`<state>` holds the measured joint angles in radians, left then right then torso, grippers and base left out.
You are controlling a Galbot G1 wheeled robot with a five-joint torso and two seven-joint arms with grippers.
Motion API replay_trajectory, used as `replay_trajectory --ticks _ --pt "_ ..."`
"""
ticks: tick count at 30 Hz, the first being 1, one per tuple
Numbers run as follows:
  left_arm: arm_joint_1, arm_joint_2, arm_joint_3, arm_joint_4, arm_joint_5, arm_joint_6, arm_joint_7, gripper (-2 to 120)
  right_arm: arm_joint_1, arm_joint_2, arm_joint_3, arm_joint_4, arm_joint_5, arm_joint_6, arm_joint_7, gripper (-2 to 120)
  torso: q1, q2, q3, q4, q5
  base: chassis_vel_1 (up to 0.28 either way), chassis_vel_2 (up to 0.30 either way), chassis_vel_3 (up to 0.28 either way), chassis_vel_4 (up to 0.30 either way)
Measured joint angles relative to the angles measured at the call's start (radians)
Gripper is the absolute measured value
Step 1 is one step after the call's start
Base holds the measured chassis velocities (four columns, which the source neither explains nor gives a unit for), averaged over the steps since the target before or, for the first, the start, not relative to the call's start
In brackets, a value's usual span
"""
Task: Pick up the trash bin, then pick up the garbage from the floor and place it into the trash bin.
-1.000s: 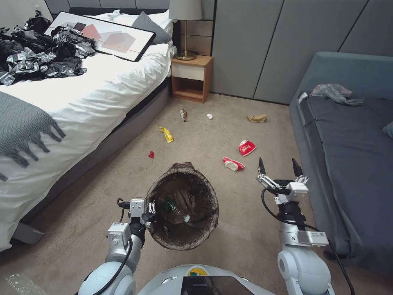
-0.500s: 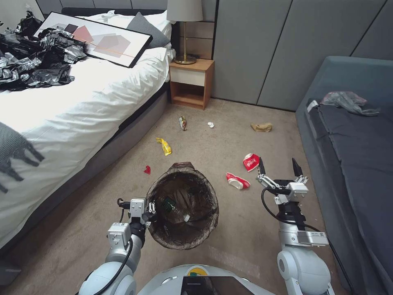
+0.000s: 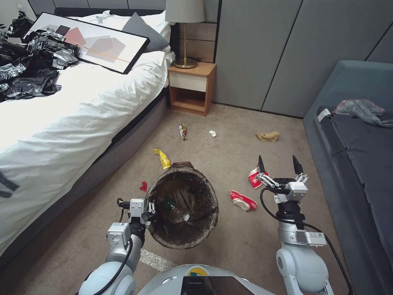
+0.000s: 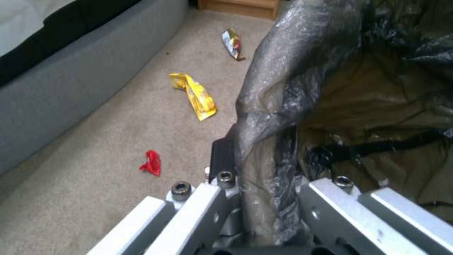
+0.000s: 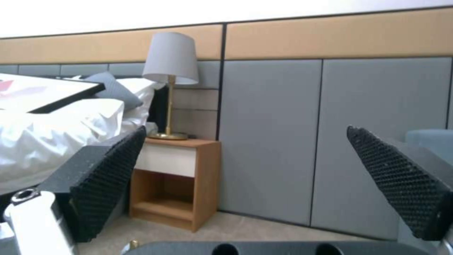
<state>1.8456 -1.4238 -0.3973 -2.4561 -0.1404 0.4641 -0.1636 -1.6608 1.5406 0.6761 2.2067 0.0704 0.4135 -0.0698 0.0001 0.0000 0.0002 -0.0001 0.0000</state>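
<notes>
Trash bin: left gripper is pinching its lined rim, holding it above the carpet. Right gripper, fingers spread, is hovering over a crushed red-and-white cup on the carpet. Cup likely light, crumpling; best pinched across its flattened body.

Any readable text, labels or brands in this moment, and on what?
None can be read.
Right arm: small label with print, too small to read.
Left arm: small label, too small to read.
Crushed red-and-white cup beside the right gripper: white marking, unreadable.
Yellow wrapper: print blurred.
Far wrapper: print blurred.
</notes>
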Motion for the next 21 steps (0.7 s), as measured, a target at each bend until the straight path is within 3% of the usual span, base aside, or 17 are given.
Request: replay_trajectory --ticks 8,12,14,21 --pt "0.002 -0.002 -0.006 -0.004 0.001 0.000 0.000 0 0.029 -0.031 -0.002 -0.022 -0.025 -0.006 0.004 100 0.000 0.000 0.000 0.0000 0.0000 0.012 -0.010 -0.013 0.007" --pt "-0.007 0.001 -0.014 -0.006 -0.007 0.002 0.001 0 0.069 -0.085 -0.005 -0.061 -0.017 -0.080 -0.012 100 0.000 0.000 0.000 0.0002 0.0000 0.000 0.000 0.000 0.000" --pt "-0.022 0.016 -0.018 -0.003 -0.036 0.000 0.010 0 0.101 -0.145 -0.005 -0.131 0.036 -0.164 -0.119 100 0.000 0.000 0.000 0.0000 0.0000 0.000 0.000 0.000 0.000" --pt "-0.031 0.028 -0.030 0.010 -0.043 0.002 0.014 0 0.146 -0.231 -0.037 -0.289 0.085 -0.223 -0.277 100 0.000 0.000 0.000 0.0002 0.0003 0.000 0.000 0.000 0.000"
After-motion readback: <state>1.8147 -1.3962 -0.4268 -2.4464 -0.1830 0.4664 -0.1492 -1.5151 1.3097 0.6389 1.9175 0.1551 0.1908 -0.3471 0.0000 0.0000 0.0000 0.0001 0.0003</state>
